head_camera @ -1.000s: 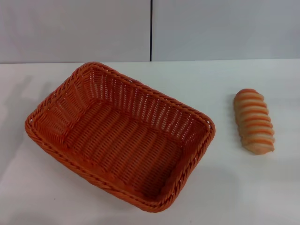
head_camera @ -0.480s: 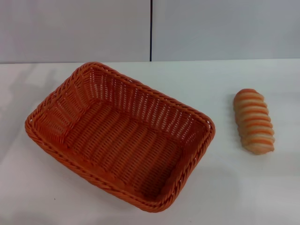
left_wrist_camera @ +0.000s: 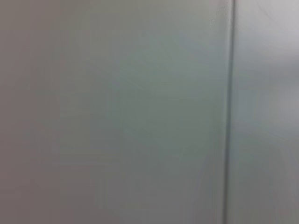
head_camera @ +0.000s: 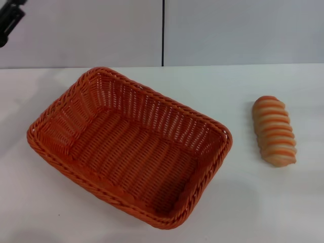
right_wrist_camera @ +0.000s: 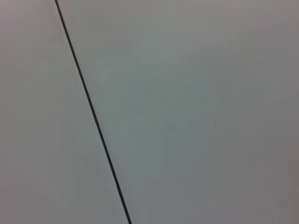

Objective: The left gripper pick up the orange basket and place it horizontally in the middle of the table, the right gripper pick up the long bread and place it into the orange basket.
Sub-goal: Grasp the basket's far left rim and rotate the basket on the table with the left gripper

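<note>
The orange basket lies empty on the white table, turned at a slant, left of centre in the head view. To its right, apart from it, lies the long bread, tan with orange-brown ridges. A black tip of my left gripper shows at the top left corner, high above the table and well away from the basket. My right gripper is out of view. Both wrist views show only the grey wall.
A grey wall with a dark vertical seam stands behind the table. White tabletop stretches between the basket and the bread and along the front edge.
A black part of my left gripper has come into the head view at the top left corner. The basket and the bread have not moved.
</note>
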